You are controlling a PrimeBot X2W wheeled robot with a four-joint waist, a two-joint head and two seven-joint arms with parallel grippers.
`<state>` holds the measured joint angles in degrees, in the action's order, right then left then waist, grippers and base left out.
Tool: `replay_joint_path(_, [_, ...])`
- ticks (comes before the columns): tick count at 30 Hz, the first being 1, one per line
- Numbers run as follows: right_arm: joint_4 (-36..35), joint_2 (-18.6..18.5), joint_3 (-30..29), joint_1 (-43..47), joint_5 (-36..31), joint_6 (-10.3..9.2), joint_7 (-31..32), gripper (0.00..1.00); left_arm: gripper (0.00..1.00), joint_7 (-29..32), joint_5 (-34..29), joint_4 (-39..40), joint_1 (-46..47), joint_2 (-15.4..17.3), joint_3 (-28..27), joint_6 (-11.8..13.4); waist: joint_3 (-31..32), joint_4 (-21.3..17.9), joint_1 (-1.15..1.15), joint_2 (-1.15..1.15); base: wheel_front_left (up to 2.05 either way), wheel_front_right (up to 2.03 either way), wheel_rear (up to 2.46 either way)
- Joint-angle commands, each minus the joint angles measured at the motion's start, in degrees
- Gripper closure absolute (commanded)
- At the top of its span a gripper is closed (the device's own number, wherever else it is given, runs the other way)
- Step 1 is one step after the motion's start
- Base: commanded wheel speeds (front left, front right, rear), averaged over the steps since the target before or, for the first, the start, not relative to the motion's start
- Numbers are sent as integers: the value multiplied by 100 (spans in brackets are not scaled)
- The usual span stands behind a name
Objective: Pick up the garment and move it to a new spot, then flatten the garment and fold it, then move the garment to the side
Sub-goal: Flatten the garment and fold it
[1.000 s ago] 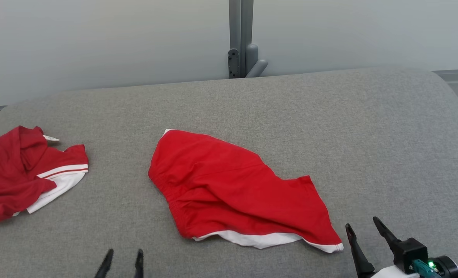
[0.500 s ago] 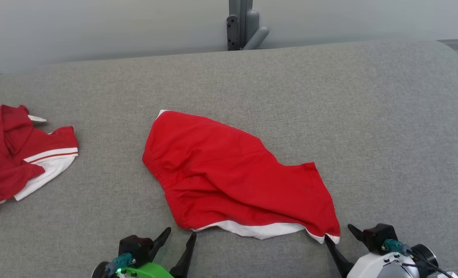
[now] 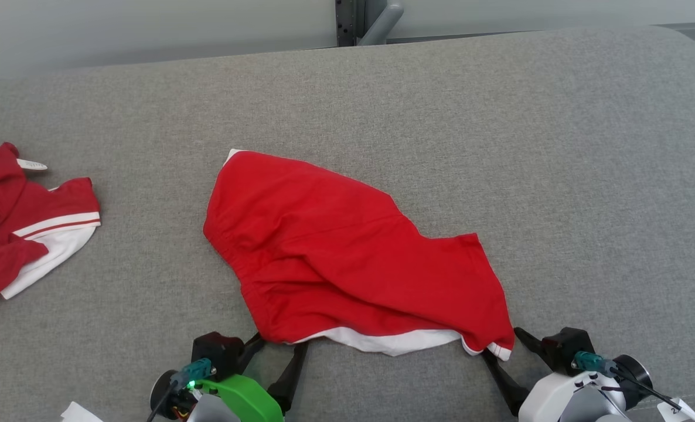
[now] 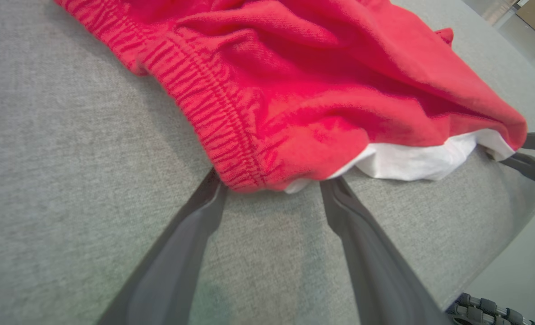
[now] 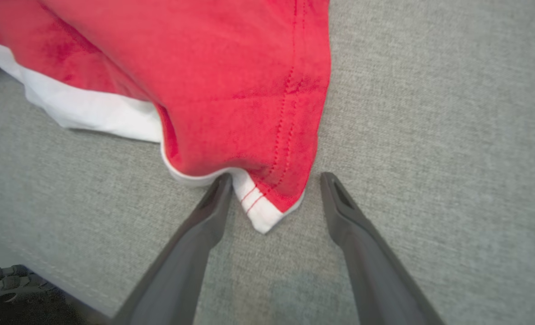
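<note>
Red and probably soft, light and limp, the garment lies mid-frame on the grey cushion, so you should take its two lower corners, where the left gripper and right gripper stand with fingers spread wide, holding nothing.

Grey fabric-covered counter spreading wide, rounded at the far corners. Pale plain wall behind, at 12 o'clock a grey metal post against it. Soft, even light.
</note>
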<state>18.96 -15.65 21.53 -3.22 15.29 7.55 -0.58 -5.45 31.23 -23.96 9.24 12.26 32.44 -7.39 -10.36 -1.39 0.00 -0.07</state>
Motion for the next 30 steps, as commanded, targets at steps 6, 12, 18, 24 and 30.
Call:
replay_joint_path(6, [131,-29,126,-125,199,-11,-22,59,55,-179,159,-322,289,21,359,-13,-15,-54,0,7,0,0,0])
replay_joint_path(12, [40,-97,325,-188,607,-9,-59,100,100,-417,350,-346,440,145,623,-13,80,-96,0,7,0,0,0])
replay_joint_path(18, [-527,-262,262,-126,1358,-9,-36,100,100,-207,672,73,194,477,746,-13,226,-224,0,7,0,0,0])
replay_joint_path(24, [-2091,-902,-222,208,2701,-9,151,100,100,549,1747,2017,-334,1209,726,-13,408,-333,0,7,0,0,0])
replay_joint_path(30, [-3541,-1368,-1347,202,3713,-7,265,100,100,1414,2524,4464,-326,2081,244,213,253,-369,0,7,0,0,0])
